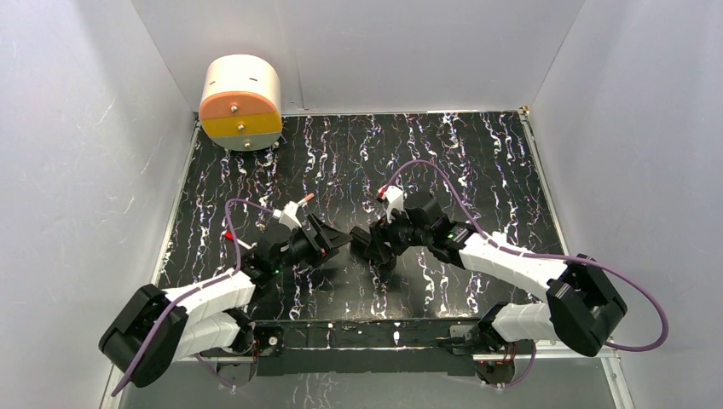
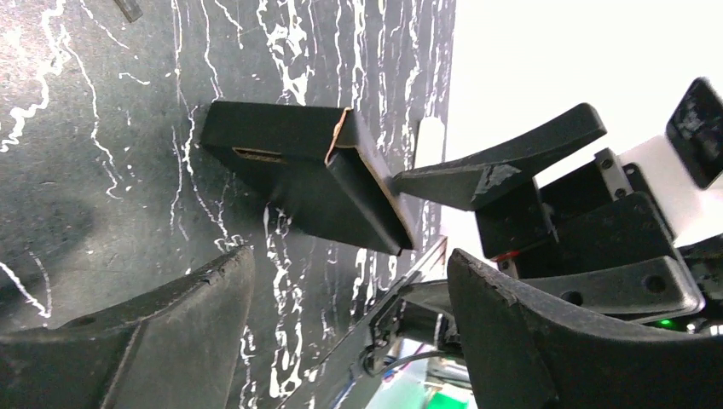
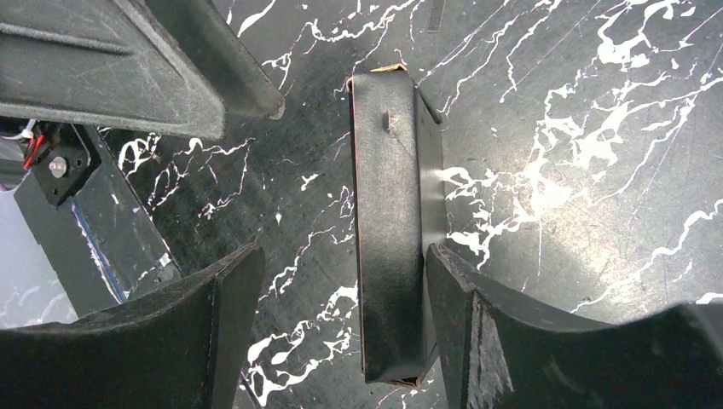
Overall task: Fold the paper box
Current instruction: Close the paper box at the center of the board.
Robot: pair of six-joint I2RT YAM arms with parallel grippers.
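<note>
The paper box point(image 3: 388, 230) is a small matte black rectangular box lying on the marbled surface, with an open end showing at its near tip. It lies between my right gripper's point(image 3: 341, 281) open jaws, and the right-hand finger point(image 3: 477, 332) touches its side. In the left wrist view the box point(image 2: 298, 162) lies ahead of my open, empty left gripper point(image 2: 349, 281), and one right-gripper finger point(image 2: 494, 170) presses its far flap. In the top view both grippers, the left point(image 1: 339, 239) and the right point(image 1: 384, 251), meet at the box point(image 1: 365, 243) in the middle of the table.
A beige cylinder with an orange and yellow face point(image 1: 241, 102) stands at the back left corner. White walls enclose the table on three sides. The arms' black base rail point(image 1: 375, 332) runs along the near edge.
</note>
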